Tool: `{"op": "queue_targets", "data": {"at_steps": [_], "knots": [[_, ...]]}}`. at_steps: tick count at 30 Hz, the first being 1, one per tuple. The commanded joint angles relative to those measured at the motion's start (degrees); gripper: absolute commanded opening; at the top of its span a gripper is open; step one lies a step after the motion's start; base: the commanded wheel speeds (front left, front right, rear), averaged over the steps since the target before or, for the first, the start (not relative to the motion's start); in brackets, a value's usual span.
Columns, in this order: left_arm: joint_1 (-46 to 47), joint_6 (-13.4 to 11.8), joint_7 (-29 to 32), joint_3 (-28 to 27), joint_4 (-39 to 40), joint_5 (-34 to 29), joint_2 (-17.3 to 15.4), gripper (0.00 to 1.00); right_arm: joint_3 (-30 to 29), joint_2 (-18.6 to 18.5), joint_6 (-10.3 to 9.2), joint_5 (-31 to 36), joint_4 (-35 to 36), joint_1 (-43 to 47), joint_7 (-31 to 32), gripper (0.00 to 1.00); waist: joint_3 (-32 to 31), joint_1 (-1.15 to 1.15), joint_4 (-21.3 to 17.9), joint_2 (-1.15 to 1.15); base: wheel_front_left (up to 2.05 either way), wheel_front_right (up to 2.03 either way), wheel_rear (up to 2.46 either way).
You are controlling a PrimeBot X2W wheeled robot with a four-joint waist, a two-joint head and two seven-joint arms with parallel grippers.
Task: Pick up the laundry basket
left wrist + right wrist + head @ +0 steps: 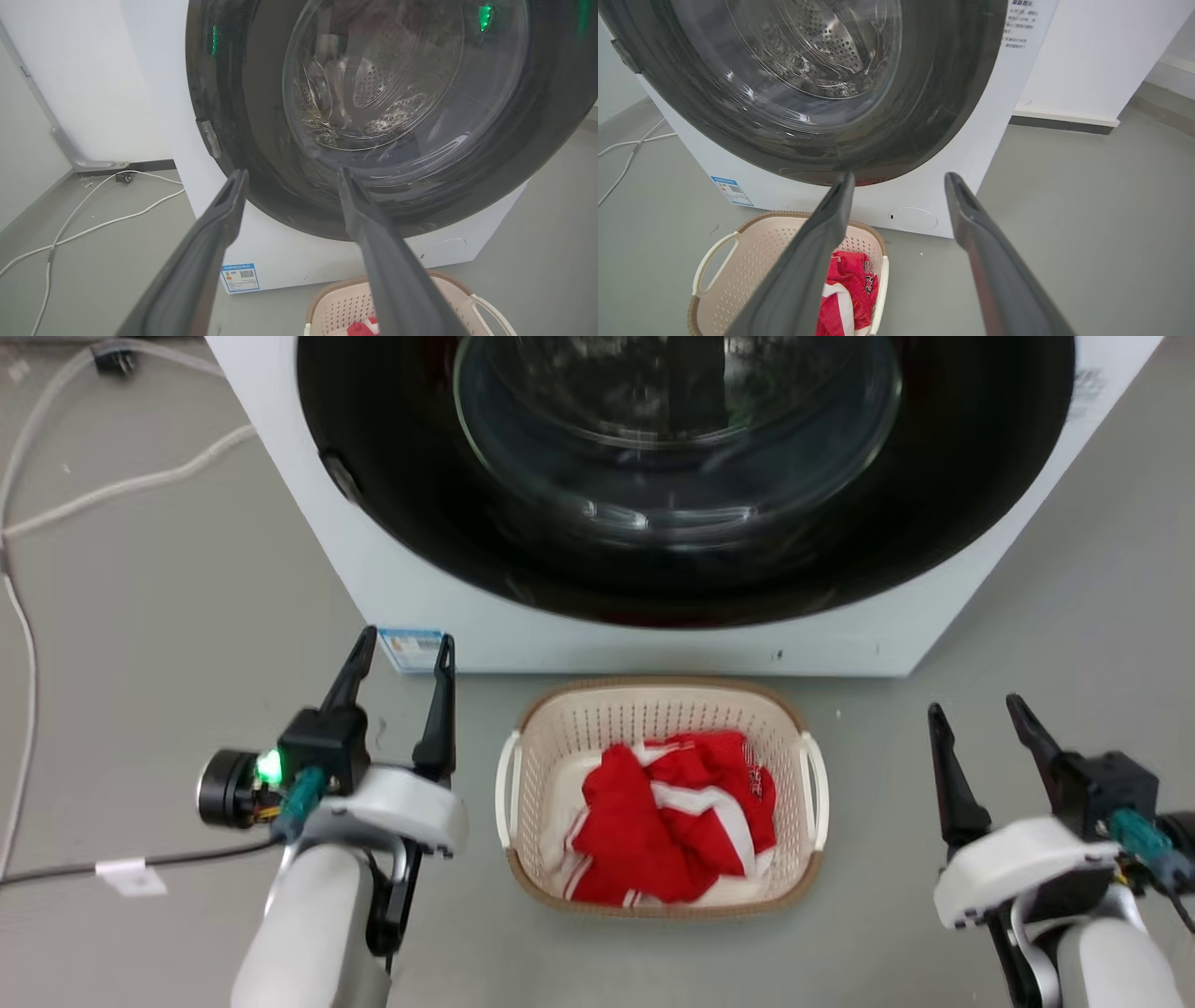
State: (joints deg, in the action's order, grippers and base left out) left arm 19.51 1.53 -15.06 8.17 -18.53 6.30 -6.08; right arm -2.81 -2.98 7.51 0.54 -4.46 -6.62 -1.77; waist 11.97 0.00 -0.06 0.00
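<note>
Head view. Logged cream perforated plastic laundry basket (644, 719), rounded-rectangular, with brown woven-look rim and white side handles, on grey floor (187, 616) just in front of white front-loading washing machine (420, 588) with dark round door. Found crumpled red-and-white garment (653, 812) inside basket. Located left gripper (406, 637) off basket's left side and right gripper (974, 706) off its right, both apart from it, long dark fingers spread, holding nothing. Noted pale cables (112, 490) on floor at far left.

Left wrist view. Looked along left gripper (293, 171), fingers spread and empty, toward glass door. Caught laundry basket (336, 308) at bottom edge, partly behind finger on view's right. Noted blue label (240, 277) low on machine front.

Right wrist view. Recorded right gripper (900, 175) fingers spread, empty. Found laundry basket (752, 252) at lower left on floor, partly behind finger on view's left, garment showing.
</note>
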Motion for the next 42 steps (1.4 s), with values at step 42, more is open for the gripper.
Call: {"op": "queue_targets", "data": {"at_steps": [42], "knots": [[39.9, 5.9, 28.5, 21.4, -38.9, 29.6, -9.2, 1.0, 12.4, 0.2, -0.03, -8.3, -54.9, -47.2, 16.6, 1.0, 35.5, 0.0, -3.0, 0.0, 0.0, 0.0, 0.0]]}}
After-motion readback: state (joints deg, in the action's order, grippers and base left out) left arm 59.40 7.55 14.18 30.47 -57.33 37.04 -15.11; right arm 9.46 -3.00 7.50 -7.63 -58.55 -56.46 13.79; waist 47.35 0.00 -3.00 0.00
